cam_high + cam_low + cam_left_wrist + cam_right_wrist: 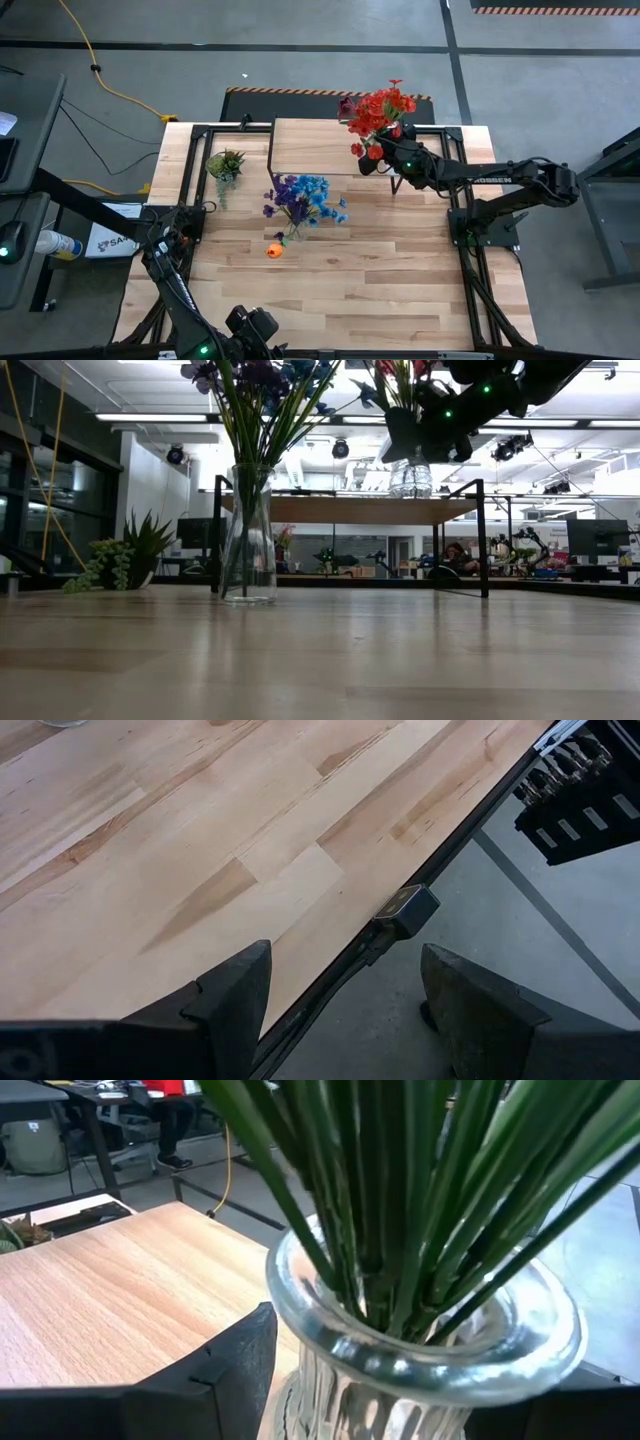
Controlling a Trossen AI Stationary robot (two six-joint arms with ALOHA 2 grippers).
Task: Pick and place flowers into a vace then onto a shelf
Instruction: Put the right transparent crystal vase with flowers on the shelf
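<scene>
A clear glass vase (410, 478) with red flowers (382, 108) is at the right end of the shelf (320, 145), and my right gripper (400, 1380) is shut on it. A second glass vase (248, 540) stands by its base on the table and holds blue and purple flowers (303, 197). An orange bloom (274, 250) leans out of it. My left gripper (345, 970) hangs open over the table's near left edge with nothing between its fingers. My right gripper holds the vase by its neck (310, 1390), just under the flared rim, between its two fingers (235, 1370). The fingers come nearly level from the table's right side. The vase is upright, its base (410, 493) at the level of the shelf's top; whether it rests there I cannot tell.
A small green spiky plant (225, 165) stands at the table's far left, beside the shelf. The shelf's black legs (483, 540) rise from the table at the far side. The near half of the table (380, 290) is bare wood.
</scene>
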